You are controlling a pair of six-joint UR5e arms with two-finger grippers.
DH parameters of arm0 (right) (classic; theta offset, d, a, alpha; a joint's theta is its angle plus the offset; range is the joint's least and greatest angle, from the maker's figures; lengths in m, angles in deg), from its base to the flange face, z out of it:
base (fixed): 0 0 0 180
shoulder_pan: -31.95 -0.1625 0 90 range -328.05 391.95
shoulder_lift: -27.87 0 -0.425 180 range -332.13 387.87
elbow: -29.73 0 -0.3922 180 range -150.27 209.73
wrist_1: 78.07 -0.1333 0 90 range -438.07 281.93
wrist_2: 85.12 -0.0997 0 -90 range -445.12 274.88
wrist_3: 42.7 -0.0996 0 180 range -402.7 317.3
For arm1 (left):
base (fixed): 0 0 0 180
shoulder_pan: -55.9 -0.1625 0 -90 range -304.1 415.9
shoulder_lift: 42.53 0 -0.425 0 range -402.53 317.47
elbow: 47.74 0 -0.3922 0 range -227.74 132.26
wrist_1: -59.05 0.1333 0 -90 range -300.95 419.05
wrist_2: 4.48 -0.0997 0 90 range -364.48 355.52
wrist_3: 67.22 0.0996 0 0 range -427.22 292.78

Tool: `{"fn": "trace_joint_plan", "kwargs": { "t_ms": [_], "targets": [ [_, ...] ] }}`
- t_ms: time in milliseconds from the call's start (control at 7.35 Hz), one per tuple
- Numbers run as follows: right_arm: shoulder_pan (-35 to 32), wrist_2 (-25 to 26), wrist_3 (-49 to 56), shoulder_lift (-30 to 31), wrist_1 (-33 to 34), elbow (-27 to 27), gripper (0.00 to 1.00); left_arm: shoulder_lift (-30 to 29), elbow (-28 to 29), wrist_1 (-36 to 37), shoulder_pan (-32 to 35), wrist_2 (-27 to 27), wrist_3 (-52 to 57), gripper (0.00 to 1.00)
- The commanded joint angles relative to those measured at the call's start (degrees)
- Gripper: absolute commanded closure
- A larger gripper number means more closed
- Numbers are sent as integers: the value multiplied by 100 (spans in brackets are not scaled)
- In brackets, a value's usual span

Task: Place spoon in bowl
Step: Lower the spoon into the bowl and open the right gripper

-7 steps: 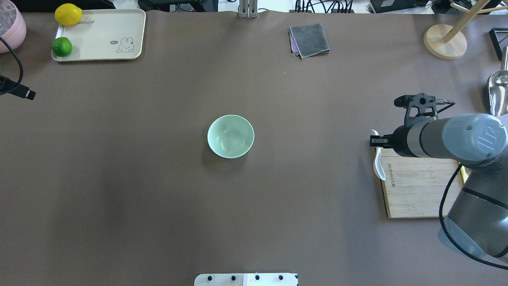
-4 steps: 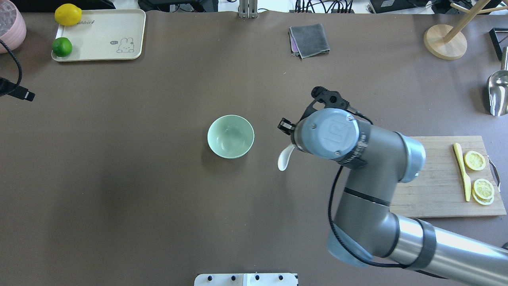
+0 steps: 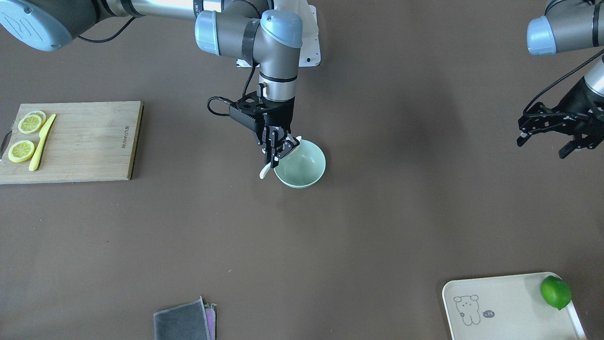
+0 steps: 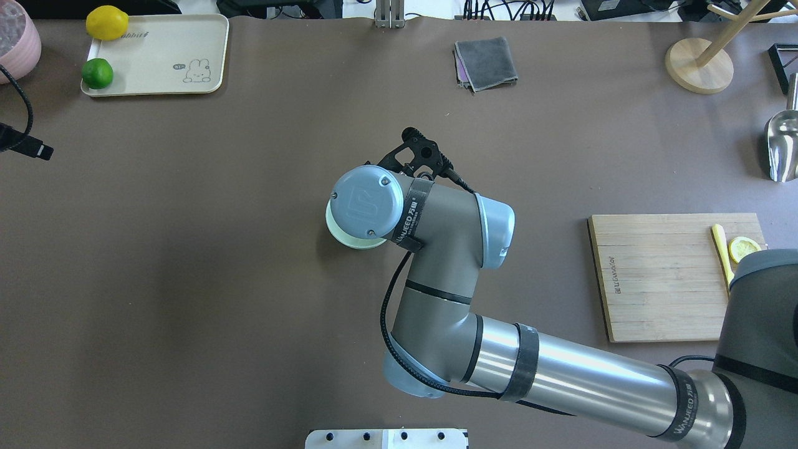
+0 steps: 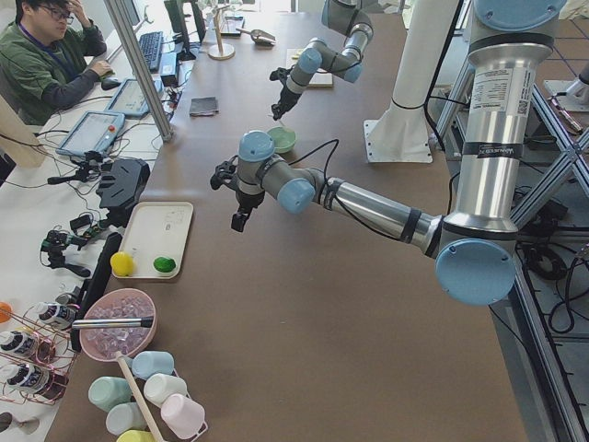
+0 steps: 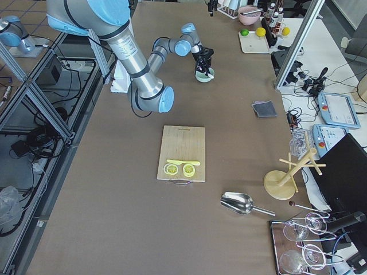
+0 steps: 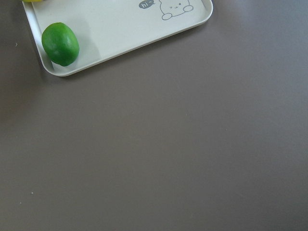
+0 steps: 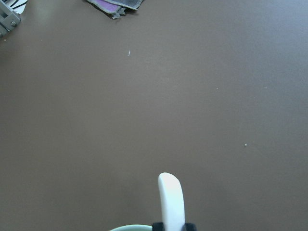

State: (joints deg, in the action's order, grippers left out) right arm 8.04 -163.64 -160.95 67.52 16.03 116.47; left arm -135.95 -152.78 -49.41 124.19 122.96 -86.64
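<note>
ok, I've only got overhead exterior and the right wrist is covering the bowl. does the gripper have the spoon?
Observer: Yes. The front-facing view shows the right gripper shut on the spoon.
Operator: is it in the bowl?
Observer: Not yet. It is held tilted at the rim of the bowl, on the side toward the cutting board. In that view its lower end sits outside the rim.
Operator: anything in the bowl?
Observer: No, the front view shows it empty.
</note>
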Motion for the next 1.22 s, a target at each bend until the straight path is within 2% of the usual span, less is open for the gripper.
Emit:
{"fn": "trace_joint_plan", "kwargs": {
  "t_ms": [0,136,272,408,544,952,1088],
  "targets": [
    [71,206,-41,-98,-23,-113,90,-1,19,0,-9,0,0,2],
    [71,224,230,-19,12,-78,1,-10,45,0,-9,0,8,2],
    [62,259,467,-10,21,-26,0,-18,45,0,-9,0,8,2],
    [-33,224,974,60,38,253,0,-10,36,0,-9,9,8,2],
    [-147,163,1414,409,108,813,0,-10,54,0,-9,9,8,2],
    [-1172,-1589,4097,2278,170,2764,0,-10,63,61,0,157,87,2],
    [-1803,-2439,5266,2806,161,3013,0,-10,71,88,96,341,105,2]
  ]
}}
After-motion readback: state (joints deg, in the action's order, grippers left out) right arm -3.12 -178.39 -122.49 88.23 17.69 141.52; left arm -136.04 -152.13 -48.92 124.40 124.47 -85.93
